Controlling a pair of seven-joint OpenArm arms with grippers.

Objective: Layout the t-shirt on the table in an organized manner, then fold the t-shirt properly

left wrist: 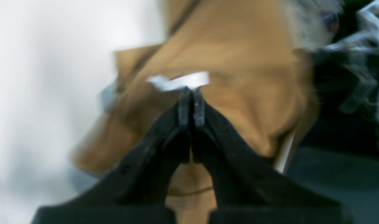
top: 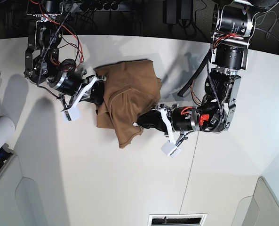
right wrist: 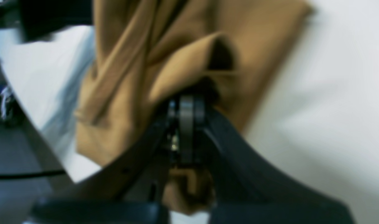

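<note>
T-shirt [top: 127, 101], soft, light and bunched on the counter [top: 130, 188], is below both closed, empty end effectors, left [left wrist: 191, 107] and right [right wrist: 186, 107]; hems and shoulders look the best holds

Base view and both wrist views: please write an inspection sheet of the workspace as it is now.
Surface: white table, dark seam line across it.
Job's things: tan t-shirt bunched, not laid flat; white tag visible.
Clutter: grey-white bin at the table edge.
Grippers: left gripper jaws shut at the tag; right gripper jaws shut and empty above a cloth fold.
Cables: red and black wires on the arm.
Surroundings: dark equipment beyond the far edge.
</note>
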